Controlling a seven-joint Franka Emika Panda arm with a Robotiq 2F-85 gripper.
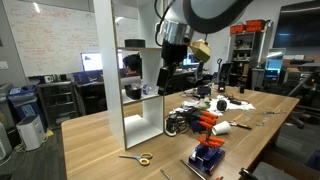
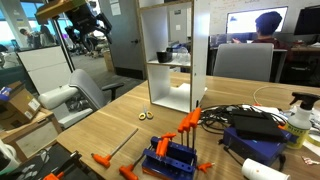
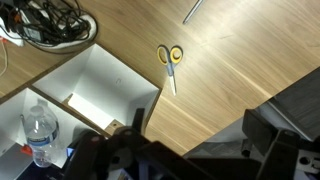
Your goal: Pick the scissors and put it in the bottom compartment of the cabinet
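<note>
The scissors [image 1: 138,157] lie flat on the wooden table in front of the cabinet, with yellow-orange handles and thin grey blades. They also show in an exterior view [image 2: 146,115] and in the wrist view [image 3: 170,56]. The tall white cabinet [image 1: 130,70] stands on the table, and its bottom compartment [image 2: 172,92] is open and looks empty. My gripper [image 1: 168,75] hangs high above the table beside the cabinet. In the wrist view its fingers [image 3: 200,135] are spread apart with nothing between them. The scissors are well ahead of it.
A tangle of black cables and orange-handled tools [image 1: 198,122] lies near the cabinet. A blue holder with orange tools [image 2: 170,155] stands near the table edge. A water bottle [image 3: 38,135] stands in the cabinet. A thin metal rod [image 3: 192,9] lies on the table.
</note>
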